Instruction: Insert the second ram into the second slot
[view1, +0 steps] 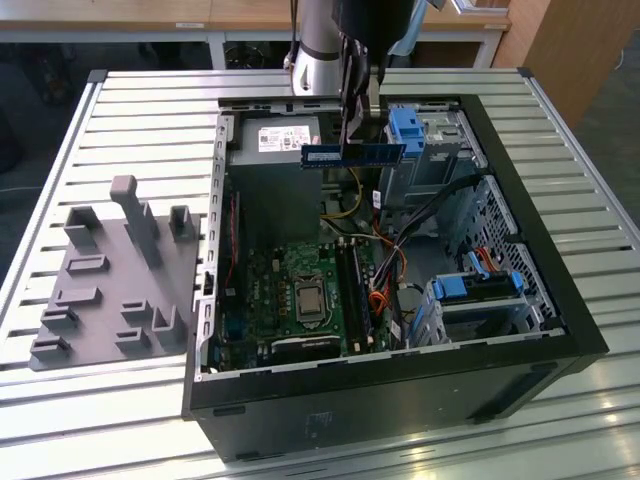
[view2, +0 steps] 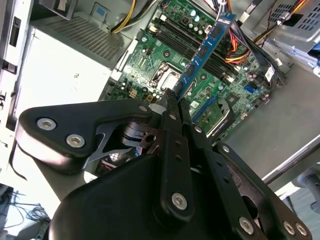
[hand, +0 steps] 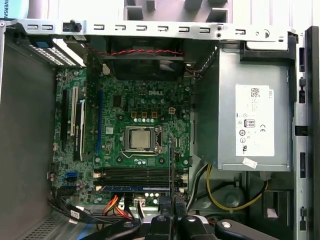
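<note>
Exterior view: the pincer (view1: 356, 143) hangs over the open case (view1: 400, 390), clamped on the ram (view1: 352, 153). The ram is held level in the air, high above the motherboard (view1: 262, 290) and touching nothing in the case. The case stands on a slatted bench (view1: 150, 100), with a grey fixture (view1: 110, 270) just beside it on the exterior view's left. In the second wrist view the fingers (view2: 174, 130) press on the ram's two flat faces. In the first wrist view the slots (hand: 135, 174) lie beside the socket (hand: 139, 138), and the ram runs crosswise to them. Another blue stick (hand: 135, 188) sits in one slot.
</note>
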